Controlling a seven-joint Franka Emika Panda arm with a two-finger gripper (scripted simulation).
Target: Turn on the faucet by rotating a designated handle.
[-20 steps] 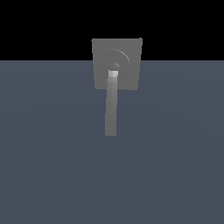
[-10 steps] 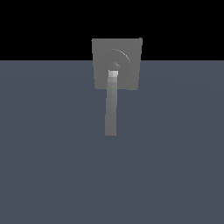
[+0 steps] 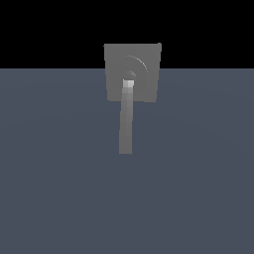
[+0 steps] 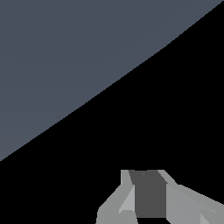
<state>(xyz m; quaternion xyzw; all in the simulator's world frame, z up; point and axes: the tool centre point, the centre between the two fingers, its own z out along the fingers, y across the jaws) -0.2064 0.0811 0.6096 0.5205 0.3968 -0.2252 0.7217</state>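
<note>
Grey and plain, the faucet [image 3: 133, 72] stands on the slate-blue worktop [image 3: 59, 188], its handle [image 3: 126, 119] reaching forward from the block's ringed centre. Only part of the gripper [image 4: 151, 199] shows in the wrist view, well apart from the faucet; whether it is released or clenched, I cannot tell.

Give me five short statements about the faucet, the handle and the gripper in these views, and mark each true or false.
1. The handle runs from the ring marks on the faucet toward the bottom of the exterior view. True.
2. The gripper holds the handle. False: no arm shows in the exterior view, and the handle stands free.
3. The wrist view shows the faucet. False: it shows only grey floor, black background and part of the gripper.
4. The handle is lightest at its end by the ring marks. True.
5. The faucet's block is round. False: it is square.
</note>
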